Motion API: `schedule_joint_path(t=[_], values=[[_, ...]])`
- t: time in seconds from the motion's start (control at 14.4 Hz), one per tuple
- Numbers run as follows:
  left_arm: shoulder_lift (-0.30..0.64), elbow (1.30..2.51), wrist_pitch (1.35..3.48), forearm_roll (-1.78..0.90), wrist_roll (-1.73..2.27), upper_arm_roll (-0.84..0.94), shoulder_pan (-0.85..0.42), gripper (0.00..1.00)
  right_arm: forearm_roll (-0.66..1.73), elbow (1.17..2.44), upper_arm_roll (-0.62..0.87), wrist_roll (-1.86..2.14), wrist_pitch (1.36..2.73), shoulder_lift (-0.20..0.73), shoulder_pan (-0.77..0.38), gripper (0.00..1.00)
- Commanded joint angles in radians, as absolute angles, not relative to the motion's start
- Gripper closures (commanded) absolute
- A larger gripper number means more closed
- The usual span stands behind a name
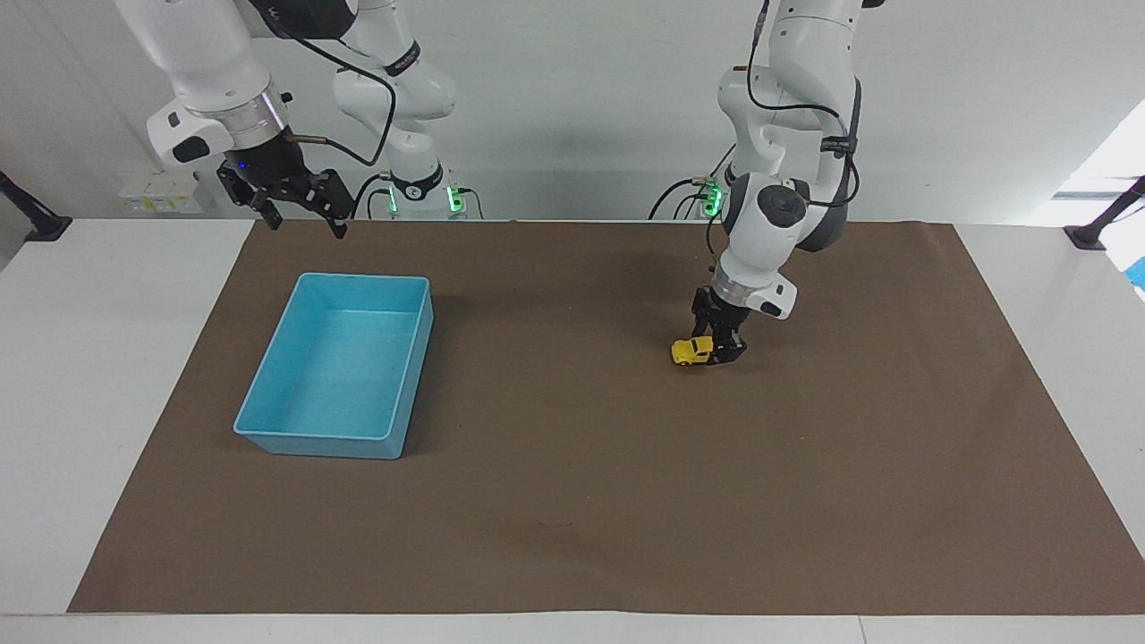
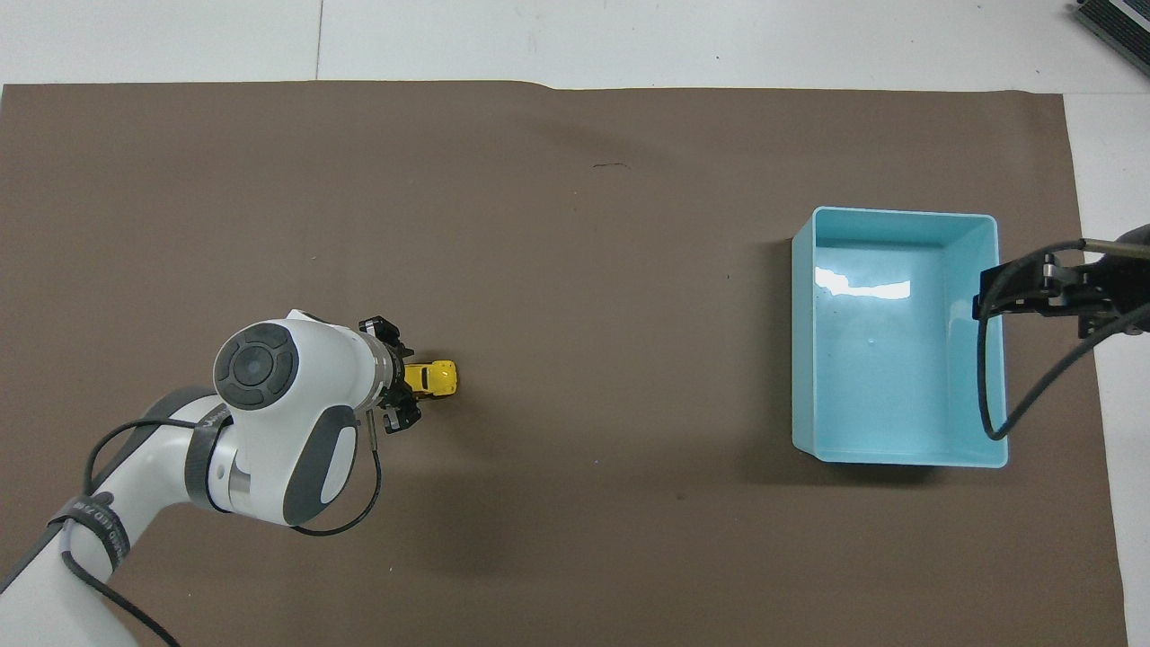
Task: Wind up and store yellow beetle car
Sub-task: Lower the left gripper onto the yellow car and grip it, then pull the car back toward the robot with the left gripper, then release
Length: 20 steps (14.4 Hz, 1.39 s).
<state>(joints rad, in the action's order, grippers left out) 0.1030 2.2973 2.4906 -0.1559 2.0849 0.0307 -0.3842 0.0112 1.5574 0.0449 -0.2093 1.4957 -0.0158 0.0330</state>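
1. We see the car [image 1: 691,351] sitting on the brown mat [image 1: 572,501], toward the left arm's end of the table and well apart from the bin [image 1: 338,367], which lies toward the right arm's end.

2. Our left gripper [image 1: 721,349] is down at the car's rear end, its fingers on either side of the body; they are still closing on the toy, wheels apparently on the mat. In the overhead view the car [image 2: 430,378] pokes out at 3 o'clock from the left gripper [image 2: 402,393].

3. Our right gripper [image 1: 295,207] waits in the air near the edge of the bin closest to the robots, fingers spread, holding nothing.

4. We judge the car light, rigid and hard-shelled, with a smooth rounded roof that could slip out of a pinch taken too high.

5. The flat flanks low on the body, between the wheels, look like the safest hold; pinching over the wheels would block them.

6. To wind it we would keep the wheels pressed on the mat while dragging it backward; the mat should give grip.

7. The bin is open-topped and empty, so dropping the toy in should be easy.
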Motion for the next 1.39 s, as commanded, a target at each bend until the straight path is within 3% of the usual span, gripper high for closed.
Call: schedule_joint_path(t=[0.0, 0.21, 1.04, 1.32], values=[[0.107, 2.307, 2.522, -0.164, 2.079, 0.017, -0.397, 1.00, 0.025, 1.559, 0.046, -0.189, 1.491, -0.025, 0.043, 0.00], [0.101, 2.316, 2.513, -0.164, 2.068, 0.015, -0.391, 1.00, 0.025, 1.559, 0.046, -0.189, 1.491, -0.025, 0.043, 0.00], [0.107, 2.329, 2.511, -0.164, 1.766, 0.015, -0.103, 1.00, 0.025, 1.559, 0.046, -0.189, 1.491, -0.025, 0.043, 0.00], [0.107, 2.327, 2.513, -0.164, 1.713, 0.015, -0.071, 0.98, 0.025, 1.559, 0.046, -0.189, 1.491, -0.025, 0.043, 0.00]])
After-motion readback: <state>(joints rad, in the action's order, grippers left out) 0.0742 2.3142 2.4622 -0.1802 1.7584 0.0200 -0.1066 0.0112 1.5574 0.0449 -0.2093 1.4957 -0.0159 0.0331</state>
